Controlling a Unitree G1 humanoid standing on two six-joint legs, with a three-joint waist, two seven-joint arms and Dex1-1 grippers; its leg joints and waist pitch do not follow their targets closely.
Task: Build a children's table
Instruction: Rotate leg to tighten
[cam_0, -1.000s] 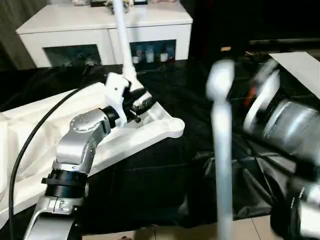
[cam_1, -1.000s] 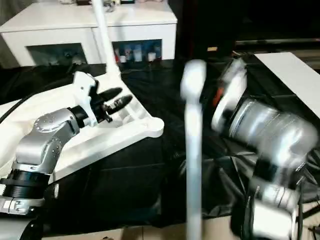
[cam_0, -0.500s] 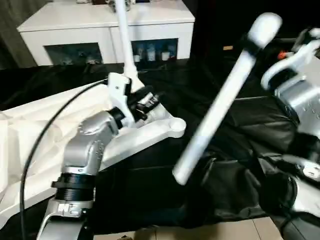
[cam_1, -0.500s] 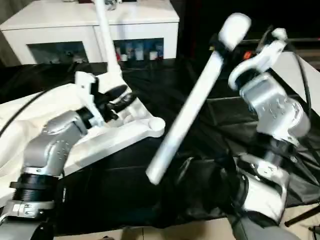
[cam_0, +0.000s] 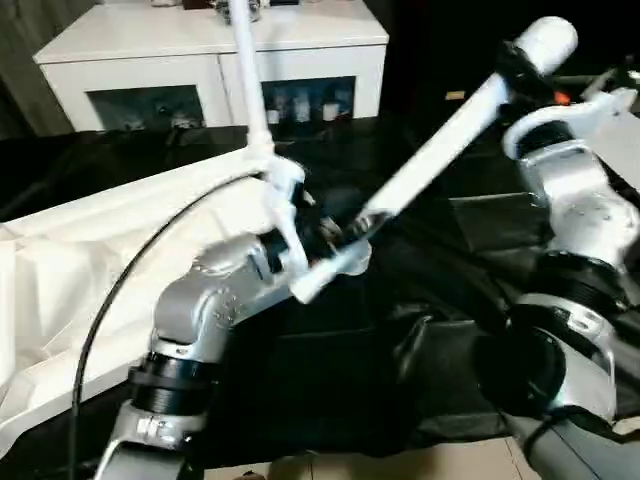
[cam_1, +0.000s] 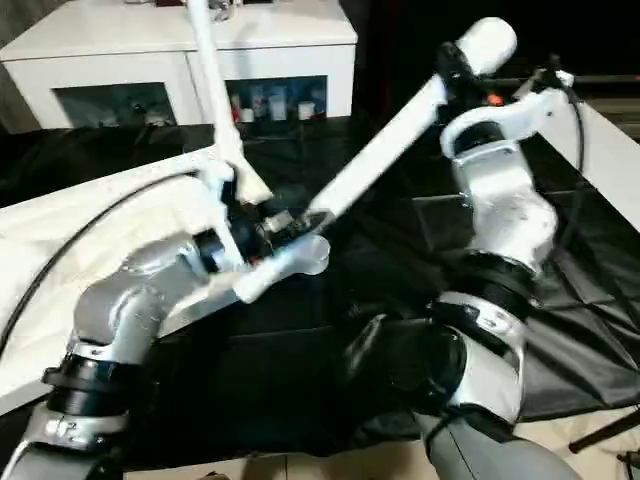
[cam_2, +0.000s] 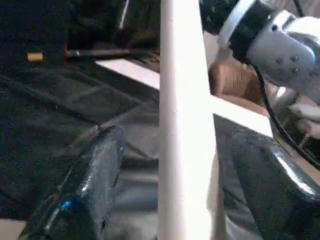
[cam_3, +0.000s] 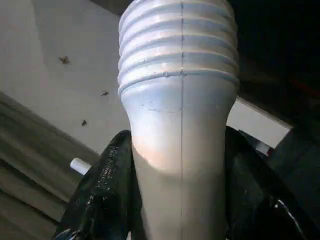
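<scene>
White plastic throughout: the tabletop (cam_1: 60, 235) lies underside-up on a black sheet (cam_1: 330, 330), one leg (cam_1: 210, 75) already standing in a far corner. The right gripper (cam_1: 452, 75) pinches a second leg (cam_1: 385, 140) near its threaded end, slanting it toward the near corner socket (cam_1: 305, 255). The left gripper (cam_2: 172, 165) has its fingers spread either side of the leg, seemingly to guide it.

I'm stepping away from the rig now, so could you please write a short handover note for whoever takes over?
Right hand: shut on a loose table leg, gripped near its ribbed thick end, slanting down toward the tabletop.
Left hand: open, fingers on either side of that leg's lower end, not clamped.
Done: one leg already stands upright in a far corner socket.
Left: seat the held leg in the near corner socket, then fit the remaining legs.
</scene>
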